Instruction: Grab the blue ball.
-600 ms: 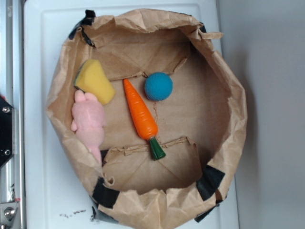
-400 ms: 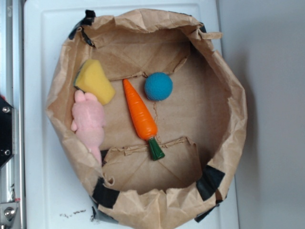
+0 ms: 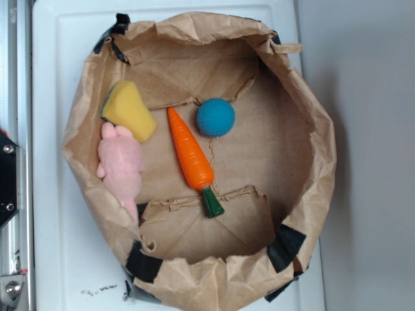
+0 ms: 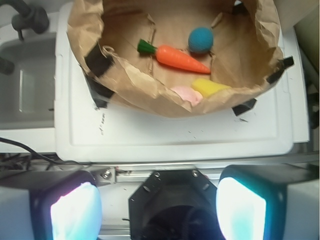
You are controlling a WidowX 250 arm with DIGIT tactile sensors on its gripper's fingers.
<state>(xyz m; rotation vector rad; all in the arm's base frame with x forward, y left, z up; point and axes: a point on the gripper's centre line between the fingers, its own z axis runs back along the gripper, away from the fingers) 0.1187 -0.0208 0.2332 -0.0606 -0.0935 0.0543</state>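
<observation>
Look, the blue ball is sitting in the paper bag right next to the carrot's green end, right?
Not quite. The blue ball is in the paper bag, but beside the carrot's pointed orange tip; the green end points away. The exterior view shows it.

A white tabletop with a raised rim sits beside a plain grey surface; a grey sink basin adjoins it.

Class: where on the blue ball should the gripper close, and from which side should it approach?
Across the blue ball at its widest, coming straight down from above. It is round, so any width serves, but the carrot lies close alongside; set the fingers clear of it.
</observation>
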